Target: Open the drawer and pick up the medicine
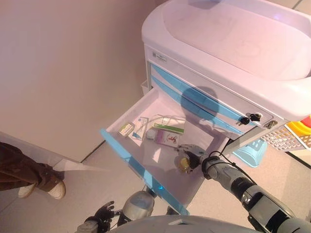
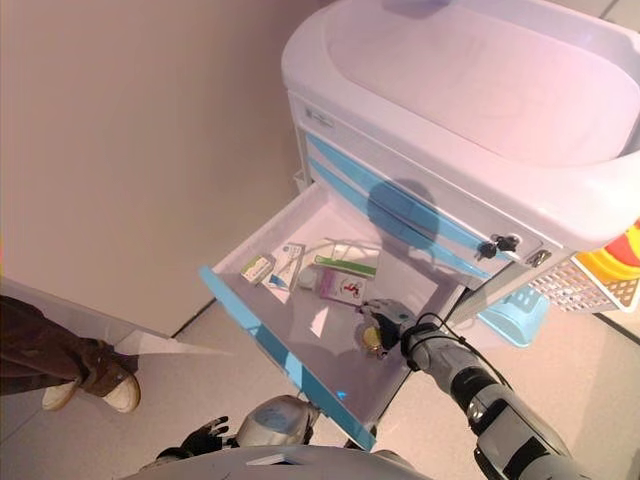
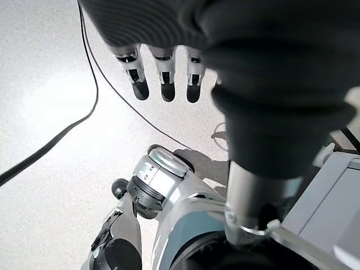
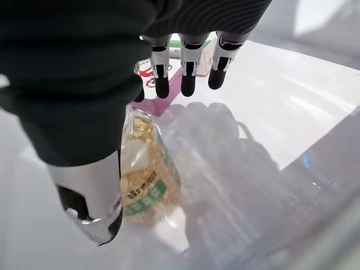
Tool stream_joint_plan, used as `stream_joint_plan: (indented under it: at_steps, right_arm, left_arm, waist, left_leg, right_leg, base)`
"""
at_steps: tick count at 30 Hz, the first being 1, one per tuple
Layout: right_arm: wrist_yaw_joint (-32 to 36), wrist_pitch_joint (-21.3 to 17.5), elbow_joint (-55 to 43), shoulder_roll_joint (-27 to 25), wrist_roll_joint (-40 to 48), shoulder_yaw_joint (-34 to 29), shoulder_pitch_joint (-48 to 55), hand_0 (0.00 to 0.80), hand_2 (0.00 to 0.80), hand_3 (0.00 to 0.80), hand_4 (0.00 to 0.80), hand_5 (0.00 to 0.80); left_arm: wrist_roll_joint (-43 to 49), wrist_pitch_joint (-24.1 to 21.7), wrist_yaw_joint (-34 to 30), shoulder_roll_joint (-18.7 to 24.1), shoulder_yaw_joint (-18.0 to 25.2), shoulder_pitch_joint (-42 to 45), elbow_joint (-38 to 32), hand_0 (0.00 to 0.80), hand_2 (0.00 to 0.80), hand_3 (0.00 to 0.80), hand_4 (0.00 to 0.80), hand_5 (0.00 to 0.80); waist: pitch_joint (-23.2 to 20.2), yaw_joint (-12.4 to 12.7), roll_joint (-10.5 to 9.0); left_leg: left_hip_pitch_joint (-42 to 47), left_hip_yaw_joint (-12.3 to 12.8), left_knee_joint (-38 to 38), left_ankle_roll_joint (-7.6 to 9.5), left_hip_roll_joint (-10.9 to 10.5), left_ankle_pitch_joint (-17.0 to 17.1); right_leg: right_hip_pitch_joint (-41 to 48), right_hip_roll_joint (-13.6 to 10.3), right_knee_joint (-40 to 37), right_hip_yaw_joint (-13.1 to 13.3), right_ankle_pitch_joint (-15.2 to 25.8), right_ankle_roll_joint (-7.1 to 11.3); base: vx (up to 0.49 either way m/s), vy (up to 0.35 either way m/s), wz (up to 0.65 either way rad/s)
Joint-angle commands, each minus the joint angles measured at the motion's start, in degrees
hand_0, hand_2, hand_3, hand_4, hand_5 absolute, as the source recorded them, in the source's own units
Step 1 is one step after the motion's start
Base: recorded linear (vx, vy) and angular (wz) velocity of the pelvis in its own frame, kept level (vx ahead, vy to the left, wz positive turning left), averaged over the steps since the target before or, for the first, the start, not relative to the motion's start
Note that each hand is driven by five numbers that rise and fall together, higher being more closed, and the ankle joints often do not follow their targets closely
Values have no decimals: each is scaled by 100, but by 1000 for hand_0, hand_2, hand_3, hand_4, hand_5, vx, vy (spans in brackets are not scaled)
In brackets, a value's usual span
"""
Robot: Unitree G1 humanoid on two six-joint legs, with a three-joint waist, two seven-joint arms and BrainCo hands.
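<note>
The cart's lowest drawer (image 1: 127, 156) with a blue front stands pulled out. Inside lie a pink box (image 1: 167, 139), a green box (image 1: 169, 128), a white and blue box (image 1: 139, 128) and a small box (image 1: 126, 129). A clear packet of yellow pills (image 4: 143, 185) lies on the drawer floor near its right side. My right hand (image 1: 192, 156) is inside the drawer right over this packet, fingers (image 4: 188, 79) straight and the thumb (image 4: 93, 208) against its side. My left hand (image 1: 99, 216) hangs low beside me, open and empty.
The white medical cart (image 1: 233, 43) has two shut blue-striped drawers above and keys (image 1: 249, 118) in a lock. A light blue basket (image 1: 250, 153) and a white basket (image 1: 291, 136) hang at its right. A person's shoe (image 1: 48, 187) stands on the floor at left.
</note>
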Motion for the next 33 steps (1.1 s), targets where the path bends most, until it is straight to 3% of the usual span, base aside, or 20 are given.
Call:
stream_joint_plan:
  at_steps: [1,10,33]
  right_arm:
    - [-55,28,-122,69,194,173,-277,0,0,0,0,0]
    - [168,159,-107,70,184,181,-268,0,0,0,0,0]
    - [359,-229,-237,109,258,245,-162,0,0,0,0,0]
  left_arm:
    - [-126,-142,-84,132,-363,-104,54,0,0,0,0,0]
    - [-99,-199,-88,165,-335,-106,43,0,0,0,0,0]
    - [-7,-137,-89,164,-314,-94,-47,0,0,0,0,0]
  waist:
    - [4,126,-119]
    - [16,129,-170]
    - [-6,181,-177]
  left_leg:
    - [-95,407,506,3,-141,-711]
    - [-126,406,508,17,-144,-711]
    - [-122,345,551,27,-163,-714]
  right_leg:
    - [-562,-407,451,403,374,544]
    - [-574,-395,442,427,379,551]
    - [-521,-401,475,383,346,542]
  base:
    - [0,0,0]
    - [0,0,0]
    - [0,0,0]
